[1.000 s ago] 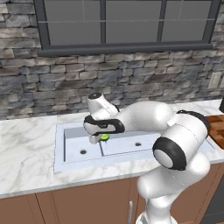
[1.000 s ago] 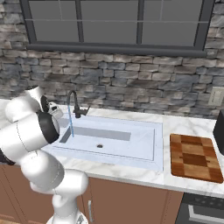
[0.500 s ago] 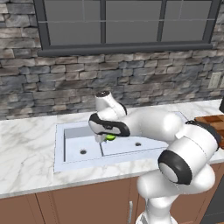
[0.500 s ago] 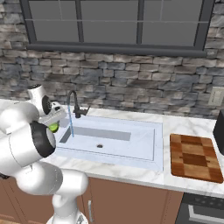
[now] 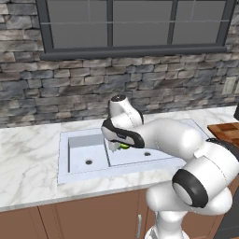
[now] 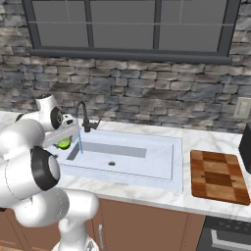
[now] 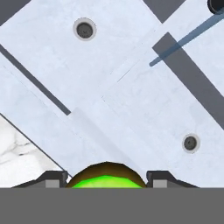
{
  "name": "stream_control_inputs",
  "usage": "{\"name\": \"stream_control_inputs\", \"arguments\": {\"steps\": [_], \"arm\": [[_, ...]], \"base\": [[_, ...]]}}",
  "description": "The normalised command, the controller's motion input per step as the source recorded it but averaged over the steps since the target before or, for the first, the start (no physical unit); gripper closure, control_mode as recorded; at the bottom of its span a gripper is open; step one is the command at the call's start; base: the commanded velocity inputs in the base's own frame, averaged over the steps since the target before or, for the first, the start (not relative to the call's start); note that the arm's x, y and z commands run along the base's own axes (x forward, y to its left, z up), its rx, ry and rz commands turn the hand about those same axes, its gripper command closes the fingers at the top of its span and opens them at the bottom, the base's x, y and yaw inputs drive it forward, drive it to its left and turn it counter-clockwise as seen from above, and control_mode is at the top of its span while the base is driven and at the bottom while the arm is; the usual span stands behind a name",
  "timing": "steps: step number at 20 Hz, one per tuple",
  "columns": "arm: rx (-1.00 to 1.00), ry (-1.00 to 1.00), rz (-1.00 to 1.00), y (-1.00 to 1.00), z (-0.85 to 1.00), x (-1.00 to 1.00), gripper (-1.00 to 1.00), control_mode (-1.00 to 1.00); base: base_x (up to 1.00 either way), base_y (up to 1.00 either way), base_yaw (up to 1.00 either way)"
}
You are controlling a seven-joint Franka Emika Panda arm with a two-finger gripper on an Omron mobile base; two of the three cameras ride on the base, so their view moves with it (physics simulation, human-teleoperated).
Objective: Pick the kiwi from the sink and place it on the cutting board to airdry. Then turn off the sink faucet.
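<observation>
Hand clamps kiwi over sink | right base: cutting board

Smooth, matt pale blue-grey sink, set in glossy white marble counter with grey veining. Rough grey stone wall behind; the cutting board shows checkered reddish wood. Kiwi looks glossy lime-green, brown-rimmed; faucet matt black.
</observation>
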Motion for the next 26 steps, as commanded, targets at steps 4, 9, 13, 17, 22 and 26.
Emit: {"name": "stream_control_inputs", "arguments": {"steps": [4, 9, 13, 17, 22, 26], "arm": [[0.0, 0.0, -0.06, -0.32, 0.05, 0.0, 1.0, -1.0], [0.0, 0.0, -0.06, -0.33, 0.03, 0.0, 1.0, -1.0], [0.0, 0.0, -0.07, -0.35, 0.01, 0.0, 1.0, -1.0], [0.0, 0.0, -0.07, -0.38, 0.0, 0.0, 1.0, -1.0], [0.0, 0.0, -0.05, -0.39, 0.0, 0.0, 1.0, -1.0], [0.0, 0.0, -0.06, -0.42, 0.0, 0.0, 1.0, -1.0]], "base": [[0.0, 0.0, 0.0], [0.0, 0.0, 0.0], [0.0, 0.0, 0.0], [0.0, 0.0, 0.0], [0.0, 0.0, 0.0], [0.0, 0.0, 0.0]]}}
